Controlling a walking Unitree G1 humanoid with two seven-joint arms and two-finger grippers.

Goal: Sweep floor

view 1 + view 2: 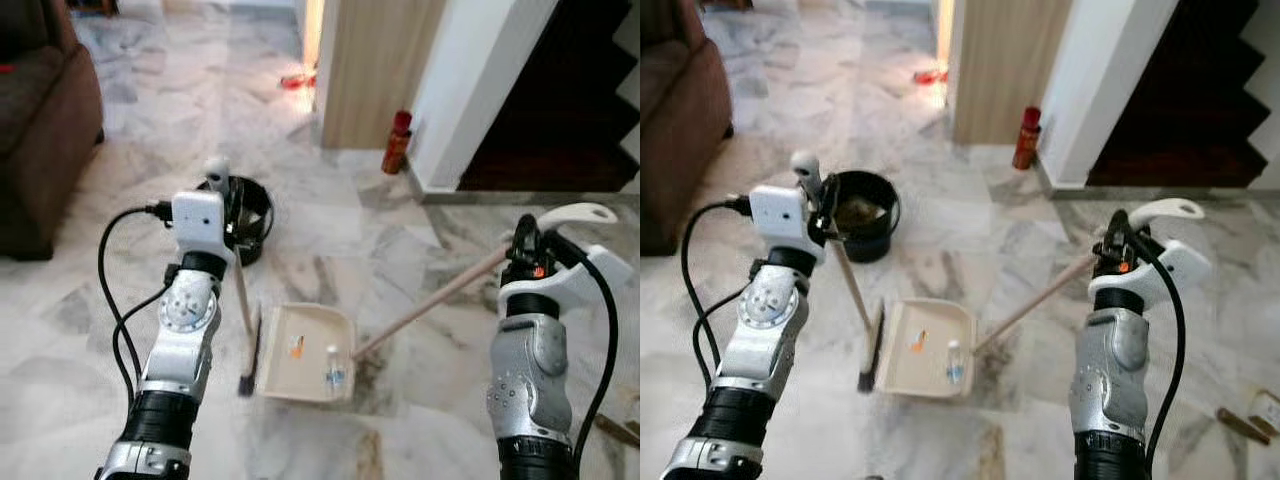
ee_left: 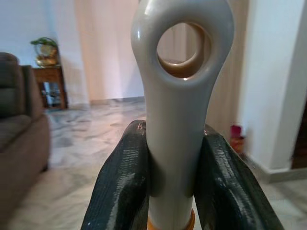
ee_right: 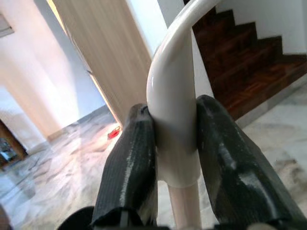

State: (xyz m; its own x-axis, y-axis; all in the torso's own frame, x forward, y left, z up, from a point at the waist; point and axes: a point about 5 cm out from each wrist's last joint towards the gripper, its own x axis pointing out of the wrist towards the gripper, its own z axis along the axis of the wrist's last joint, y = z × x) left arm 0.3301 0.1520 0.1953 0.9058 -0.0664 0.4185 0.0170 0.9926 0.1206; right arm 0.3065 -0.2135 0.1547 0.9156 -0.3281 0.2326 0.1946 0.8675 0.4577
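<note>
My left gripper (image 1: 217,186) is shut on the white looped grip (image 2: 180,96) of a broom. The stick runs down to the dark broom head (image 1: 250,362), which rests on the marble floor against the left side of a cream dustpan (image 1: 303,372). The pan lies flat and holds an orange scrap (image 1: 296,347) and a small pale bit (image 1: 333,375). Its long wooden pole (image 1: 430,302) rises to the right, ending in a curved white grip (image 3: 170,91). My right gripper (image 1: 525,248) is shut on that grip, with both black fingers (image 3: 127,167) pressed against it.
A black bucket (image 1: 255,218) with debris inside stands just behind the broom. A brown sofa (image 1: 35,110) is on the left. A red bottle (image 1: 397,143) stands by the wooden panel (image 1: 375,70) and white pillar; dark stairs (image 1: 560,100) lie beyond. Small items lie on the floor (image 1: 1250,420).
</note>
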